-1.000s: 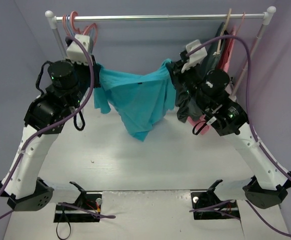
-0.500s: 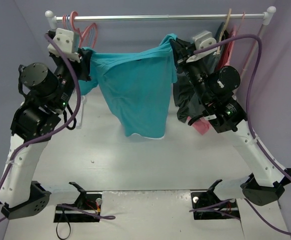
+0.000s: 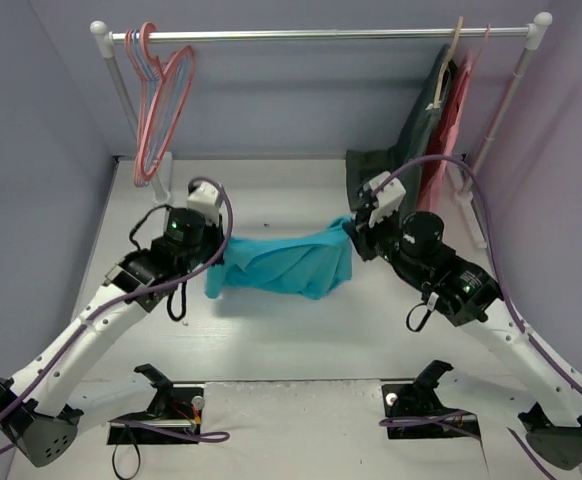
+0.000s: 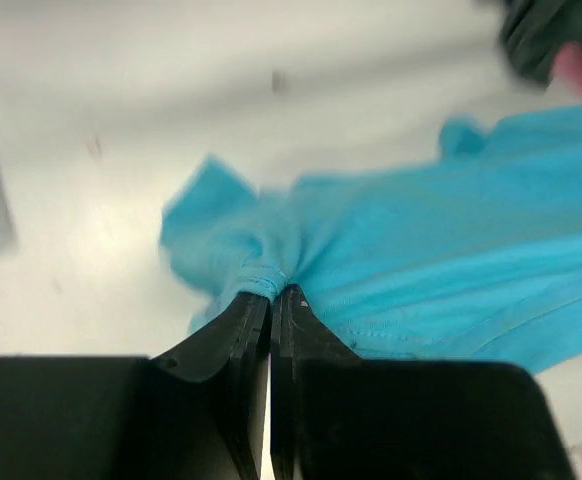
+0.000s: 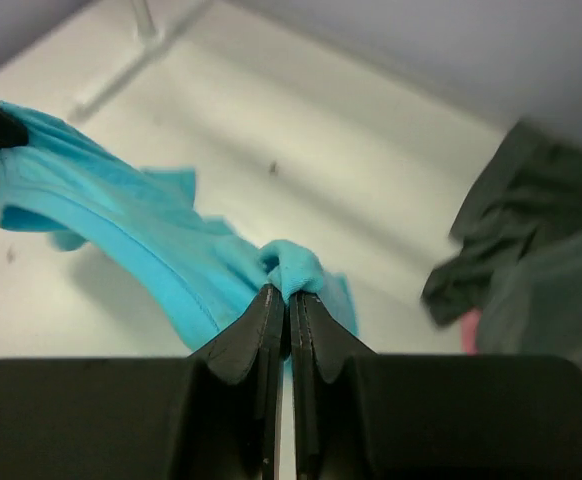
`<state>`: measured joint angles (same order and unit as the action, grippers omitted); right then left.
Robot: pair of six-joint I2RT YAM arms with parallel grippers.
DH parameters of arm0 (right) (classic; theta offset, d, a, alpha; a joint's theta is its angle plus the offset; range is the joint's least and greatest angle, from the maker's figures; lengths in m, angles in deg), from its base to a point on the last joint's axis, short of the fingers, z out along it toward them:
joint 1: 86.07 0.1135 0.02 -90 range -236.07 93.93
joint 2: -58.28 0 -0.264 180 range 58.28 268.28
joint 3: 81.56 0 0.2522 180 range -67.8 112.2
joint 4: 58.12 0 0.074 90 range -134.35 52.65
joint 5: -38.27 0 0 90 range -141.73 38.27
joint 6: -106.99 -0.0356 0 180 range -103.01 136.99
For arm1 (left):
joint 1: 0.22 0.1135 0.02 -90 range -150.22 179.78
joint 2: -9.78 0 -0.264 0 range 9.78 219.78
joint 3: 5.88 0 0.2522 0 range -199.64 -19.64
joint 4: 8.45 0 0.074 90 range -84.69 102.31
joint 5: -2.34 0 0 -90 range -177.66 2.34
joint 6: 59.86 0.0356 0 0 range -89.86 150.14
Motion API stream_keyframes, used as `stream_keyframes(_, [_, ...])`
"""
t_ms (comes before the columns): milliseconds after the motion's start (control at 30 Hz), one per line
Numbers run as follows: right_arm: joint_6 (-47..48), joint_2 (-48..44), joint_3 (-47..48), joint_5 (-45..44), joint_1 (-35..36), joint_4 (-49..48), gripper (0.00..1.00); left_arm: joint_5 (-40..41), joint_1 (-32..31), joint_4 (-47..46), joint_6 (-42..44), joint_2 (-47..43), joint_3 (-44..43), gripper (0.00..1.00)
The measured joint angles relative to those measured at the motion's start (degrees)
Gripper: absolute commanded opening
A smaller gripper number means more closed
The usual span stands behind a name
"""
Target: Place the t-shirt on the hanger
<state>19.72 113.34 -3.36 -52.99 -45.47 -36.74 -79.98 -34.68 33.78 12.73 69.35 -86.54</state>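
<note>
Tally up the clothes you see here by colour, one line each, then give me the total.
teal t-shirt: 1
dark grey-green garment: 1
pink garment: 1
Total: 3

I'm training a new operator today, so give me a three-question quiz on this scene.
1. True or false: the left gripper and the right gripper are each shut on the t-shirt.
2. Where is the salmon-pink hanger? A) in the right gripper B) hooked on the rail near its left end C) inside the t-shirt
3. Fill in: the dark garment hangs at the rail's ____ end.
Key: 1 true; 2 B; 3 right.
</note>
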Motion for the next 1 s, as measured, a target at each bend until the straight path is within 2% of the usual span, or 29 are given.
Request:
stream_keyframes(133, [-6.47,-3.87,-6.99,1.57,0.02,5.27,0.00,-1.68,-0.37,4.68,-7.19,-4.44,11.45,0.00])
stream_keyframes(267, [-11.43,-2.08,-13.75,3.65,0.02,5.66,0.00,-2.95,-0.42,5.01,-11.54,-7.21,14.29,0.00])
stream_keyframes(400, [-13.68,6.97,-17.05,4.61,0.00,3.61,0.00,-2.60,-0.42,1.95,-13.51,-3.43,14.29,0.00])
stream_keyframes(567, [-13.29,23.21,-14.71,6.82,-0.50,-0.50,0.00,-1.18,-0.28,-2.62,-14.14,7.37,14.32,0.00])
stream_keyframes(667, [-12.31,31.58,-9.68,7.17,-1.60,-0.90,0.03,-0.09,0.50,-4.26,-13.77,14.75,14.01,0.22])
stream_keyframes(700, [-11.96,33.83,-7.28,7.28,-2.14,-1.03,0.04,0.15,1.05,-4.11,-13.40,17.00,13.51,0.36])
stream_keyframes(867, [-11.15,38.03,1.88,6.27,-4.24,-0.98,0.09,1.25,4.26,-2.64,-11.58,22.73,6.12,0.55])
stream_keyframes(900, [-11.02,38.03,3.28,5.95,-4.66,-0.96,0.14,1.53,4.66,-2.64,-11.17,22.62,4.44,0.57])
stream_keyframes(933, [-10.82,38.01,4.57,5.68,-5.03,-0.83,0.31,1.88,4.96,-2.27,-10.45,22.29,2.16,0.60])
stream_keyframes(1000, [-10.40,38.01,6.95,4.74,-5.88,-0.35,0.45,2.27,4.98,-1.49,-9.03,21.66,-2.38,0.61])
